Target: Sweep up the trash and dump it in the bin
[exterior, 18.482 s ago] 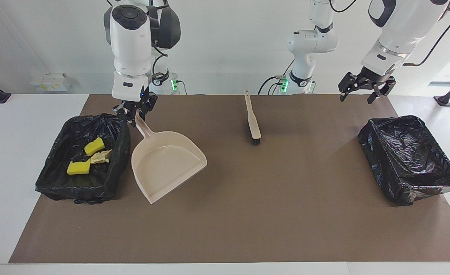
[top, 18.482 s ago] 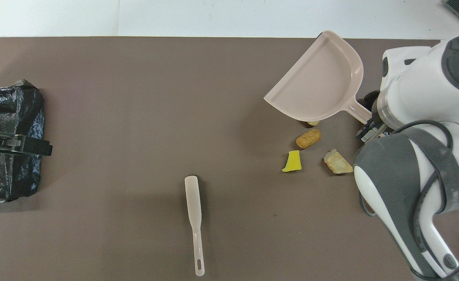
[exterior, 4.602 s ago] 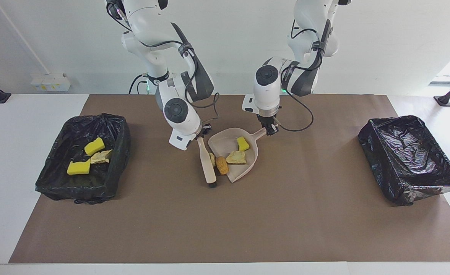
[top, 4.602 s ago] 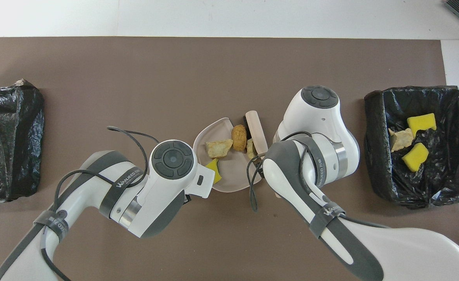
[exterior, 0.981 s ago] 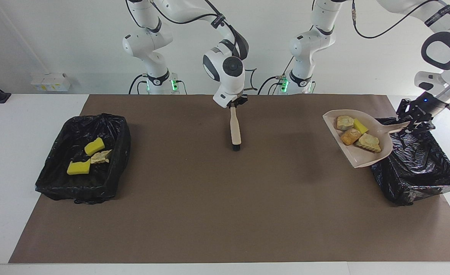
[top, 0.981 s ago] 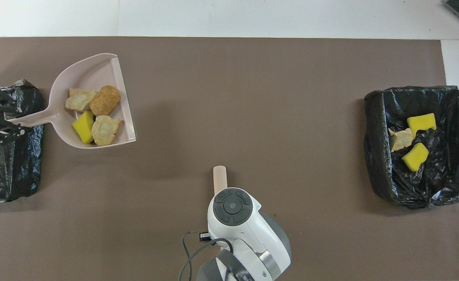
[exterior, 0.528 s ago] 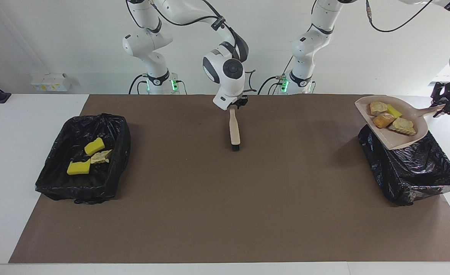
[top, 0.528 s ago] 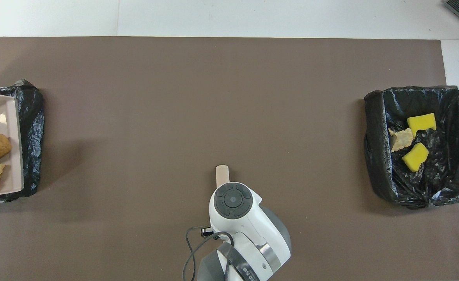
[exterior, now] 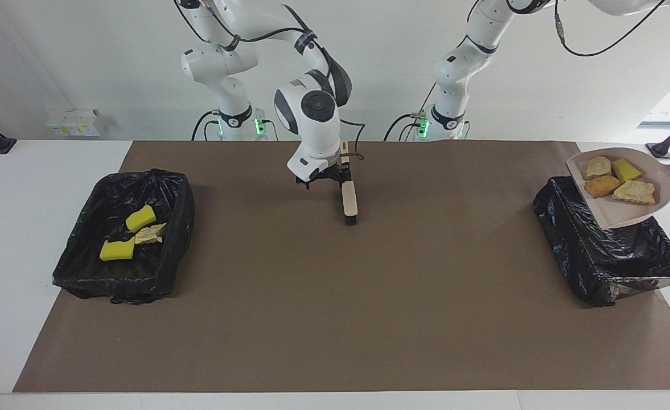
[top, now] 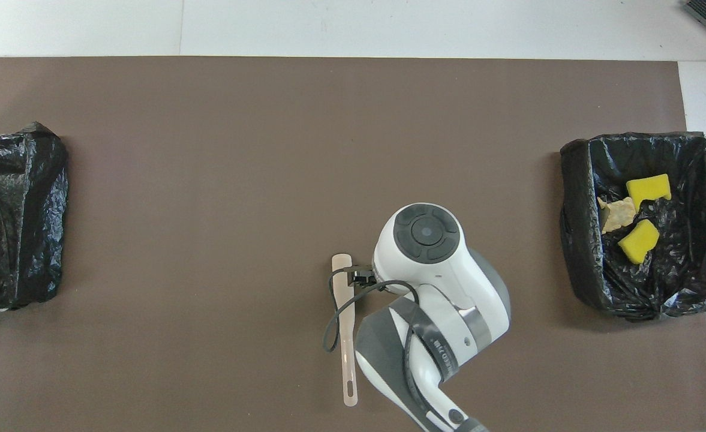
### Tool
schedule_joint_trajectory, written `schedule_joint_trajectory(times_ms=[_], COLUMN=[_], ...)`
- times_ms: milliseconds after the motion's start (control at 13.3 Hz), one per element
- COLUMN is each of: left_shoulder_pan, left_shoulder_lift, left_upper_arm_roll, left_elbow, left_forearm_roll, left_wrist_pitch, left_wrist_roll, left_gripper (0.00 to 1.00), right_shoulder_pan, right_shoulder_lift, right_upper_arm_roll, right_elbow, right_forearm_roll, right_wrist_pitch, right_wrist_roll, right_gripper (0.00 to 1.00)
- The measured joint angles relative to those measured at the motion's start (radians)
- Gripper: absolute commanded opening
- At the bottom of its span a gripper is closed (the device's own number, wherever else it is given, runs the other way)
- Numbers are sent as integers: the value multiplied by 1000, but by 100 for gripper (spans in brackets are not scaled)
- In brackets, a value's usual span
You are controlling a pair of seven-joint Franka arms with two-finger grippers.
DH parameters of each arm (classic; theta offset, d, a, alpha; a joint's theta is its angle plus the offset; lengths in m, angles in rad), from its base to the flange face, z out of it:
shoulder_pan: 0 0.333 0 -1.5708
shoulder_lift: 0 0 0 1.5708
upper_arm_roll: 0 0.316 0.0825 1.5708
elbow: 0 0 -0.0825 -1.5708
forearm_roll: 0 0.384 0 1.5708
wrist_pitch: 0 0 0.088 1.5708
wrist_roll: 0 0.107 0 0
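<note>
Dustpan point(exterior: 619, 213) of trash point(exterior: 602, 186) raised over black-bagged bin point(exterior: 596, 267) at frame edge.
Right gripper point(exterior: 320, 180) released beside brush point(exterior: 349, 199), centre; left gripper off-frame, clenched on dustpan; strap lettering point(top: 442, 354) illegible.

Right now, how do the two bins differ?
The bin at the right arm's end holds three pieces: two yellow sponge chunks and a tan lump. The bin at the left arm's end shows no trash inside. The loaded dustpan hangs over the latter bin; nothing hangs over the former. Both are lined with black bags and sit at the mat's ends.
</note>
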Motion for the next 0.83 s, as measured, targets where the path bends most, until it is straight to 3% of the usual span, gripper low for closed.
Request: schedule_joint_trajectory(times_ms=[377,830], left_shoulder_pan=[-84,-193], left_shoulder_lift=[16,-18], left_upper_arm_roll=[-5,-5], left_elbow=[-17,-80], left_forearm_roll=[312,727], left_wrist_pitch=[33,-27], left_wrist_roll=[-202,-430], left_gripper=[0,0], right_shoulder_pan=[-258,-368], right_shoulder_lift=[-39,-115], right_upper_arm_roll=[-5,-8], right_elbow=[56,195], right_forearm_roll=[-42,-88], right_wrist_pitch=[-29,-161], right_wrist_roll=[-148,-199], right_gripper=[100,100])
